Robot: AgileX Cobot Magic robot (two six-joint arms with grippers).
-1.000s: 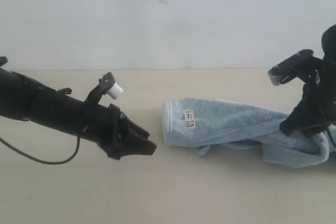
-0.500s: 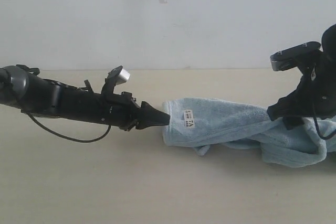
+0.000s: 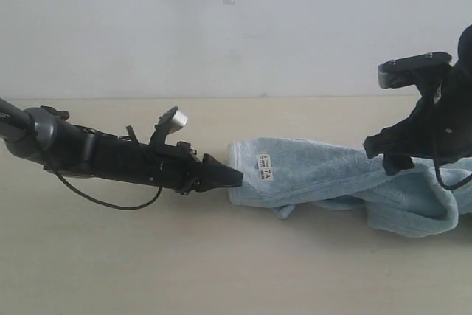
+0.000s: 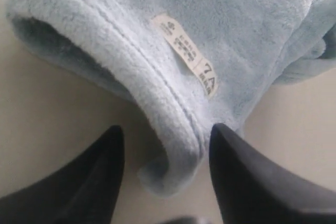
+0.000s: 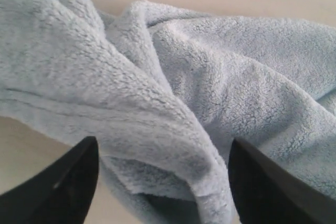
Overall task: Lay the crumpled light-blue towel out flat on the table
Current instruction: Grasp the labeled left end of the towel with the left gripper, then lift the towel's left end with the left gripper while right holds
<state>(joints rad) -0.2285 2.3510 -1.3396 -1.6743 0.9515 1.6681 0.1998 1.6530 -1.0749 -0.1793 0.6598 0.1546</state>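
large pale-blue fluffy terry towel [image 3: 324, 175] lies crumpled on the wide pale-beige wood-grain table [image 3: 221, 271]. in the exterior view it's right of centre, bunched into a long roll w/ folds, running from about mid-table to the pic's right edge. its left end is a rounded fold, and the small white printed label [image 3: 267, 167] sits on top near that end. a bit of cloth pokes out under the roll at the front.

left black gripper [image 3: 237, 177] comes in low & nearly level from the left, tips right at the towel's left end. left wrist view: jaws apart, w/ the hemmed border [image 4: 157, 93] of the folded edge between the 2 black fingers [image 4: 100, 177]. bare table shows btw. the cloth & one finger. the other finger is just beside the cloth, can't tell if touching. nothing pinched, so it's open around the edge.

right black gripper [image 3: 389, 166] is over the towel's right part, tips at or just above the cloth. right wrist view: jaws spread wide, a thick ridge of crumpled towel lying btw. them, neither finger pressing on it. open, holding nothing.

the 2 grippers are well apart, one toward each end of the towel. plain white wall [image 3: 221, 27] behind the table.
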